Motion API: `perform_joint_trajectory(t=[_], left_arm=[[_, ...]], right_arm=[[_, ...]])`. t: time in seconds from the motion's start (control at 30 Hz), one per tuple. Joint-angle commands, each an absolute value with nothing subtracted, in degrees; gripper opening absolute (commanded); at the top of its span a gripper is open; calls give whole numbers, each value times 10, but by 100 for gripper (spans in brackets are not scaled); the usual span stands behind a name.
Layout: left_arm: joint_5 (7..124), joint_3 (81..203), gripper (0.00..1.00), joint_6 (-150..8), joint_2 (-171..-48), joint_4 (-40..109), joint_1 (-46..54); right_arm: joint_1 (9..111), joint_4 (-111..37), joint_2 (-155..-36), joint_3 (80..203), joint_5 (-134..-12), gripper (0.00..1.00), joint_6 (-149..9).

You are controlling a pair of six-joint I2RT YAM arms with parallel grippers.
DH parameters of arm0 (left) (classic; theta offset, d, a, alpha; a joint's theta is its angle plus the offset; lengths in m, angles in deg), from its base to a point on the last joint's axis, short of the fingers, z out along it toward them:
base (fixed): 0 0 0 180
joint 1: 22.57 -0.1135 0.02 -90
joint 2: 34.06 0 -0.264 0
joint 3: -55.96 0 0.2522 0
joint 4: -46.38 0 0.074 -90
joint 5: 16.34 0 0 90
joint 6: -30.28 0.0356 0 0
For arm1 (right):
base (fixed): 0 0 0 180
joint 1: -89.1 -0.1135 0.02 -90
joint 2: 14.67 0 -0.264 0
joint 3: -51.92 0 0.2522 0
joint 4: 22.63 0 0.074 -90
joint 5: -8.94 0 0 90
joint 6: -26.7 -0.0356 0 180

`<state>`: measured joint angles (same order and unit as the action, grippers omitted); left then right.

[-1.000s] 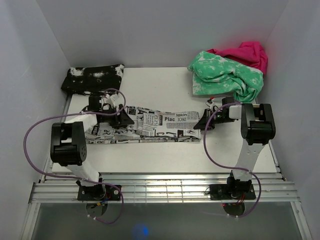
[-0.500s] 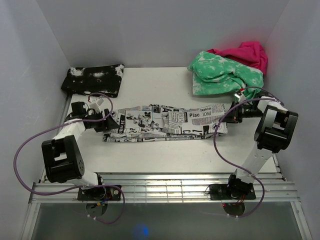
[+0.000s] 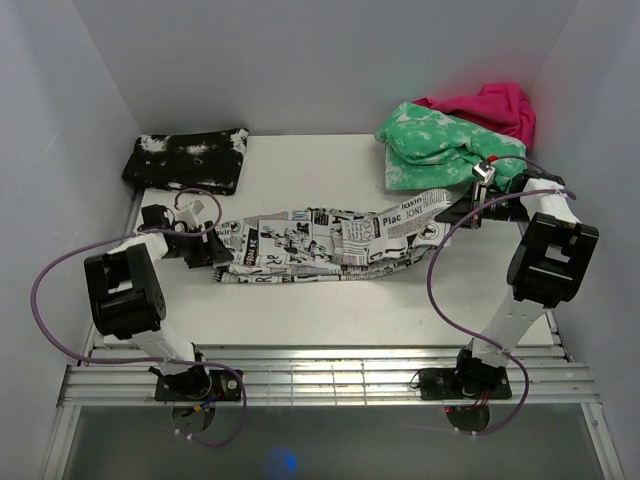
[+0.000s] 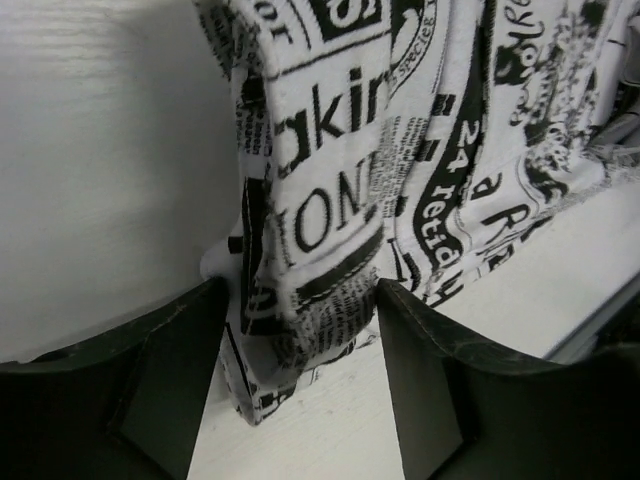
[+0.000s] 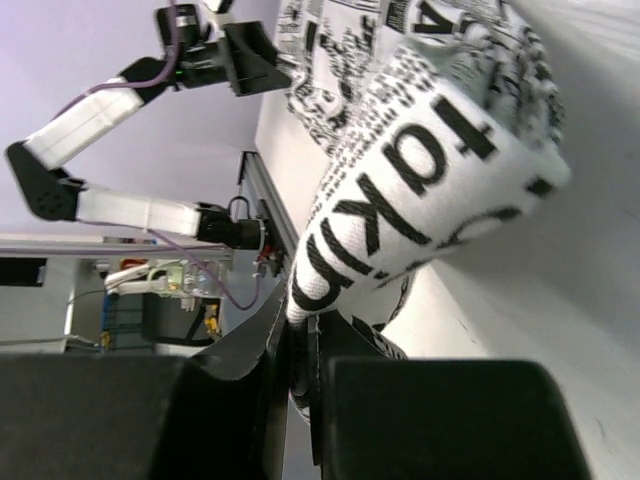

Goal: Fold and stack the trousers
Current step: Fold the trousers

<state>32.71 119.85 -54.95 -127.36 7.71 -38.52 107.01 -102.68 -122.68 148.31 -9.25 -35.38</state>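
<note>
Nearest the arm bases a bare strip of the table [image 3: 320, 310] runs in front of the trousers [image 3: 330, 240], which lie mid-table as a long, rumpled band from left to right, already narrowed lengthwise. At the left end the left gripper [image 3: 213, 250] sits low on the table. Its fingers [image 4: 170, 390] stand wide apart with a bunched fold of the printed cloth between them, straddled rather than pinched, so that end looks released. At the right end, a little farther back, the right gripper [image 3: 452, 213] is clenched on a corner of the cloth, which rises well off the table there. The step in hand looks like drawing the band straight before folding it end over end. To do it well, the left jaws should close on their end first (otherwise a pull from the right only drags the whole garment). Then tension should be gentle, enough to take out the twist near the middle. The right end already hangs just beside the green garment [image 3: 445, 150] at the far right, with a pink cloth [image 3: 485, 105] behind it, so it should not travel farther that way. A black speckled garment [image 3: 185, 158], folded at the far left, is probably the stacking spot.
</note>
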Motion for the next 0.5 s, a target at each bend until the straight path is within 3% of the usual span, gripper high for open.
perform_joint_trajectory(t=[0.0,0.07,0.13,0.27,0.4,0.47], left_arm=[[298,1211,72,-534,-1306,87,-384],[288,1208,59,-536,-1321,91,-383],[278,1203,52,-536,-1322,95,-380],[251,1182,38,-538,-1309,105,-377],[225,1174,17,-535,-1309,103,-373],[218,1174,13,-532,-1309,103,-373]], right_arm=[[1047,-1010,-1192,1488,8,8,-398],[1014,-944,-1188,1483,16,8,-466],[971,-906,-1186,1486,-3,8,-531],[914,-654,-1142,1452,-73,8,-725],[871,-396,-1100,1380,-138,8,-932],[843,-371,-1113,1388,-151,8,-984]])
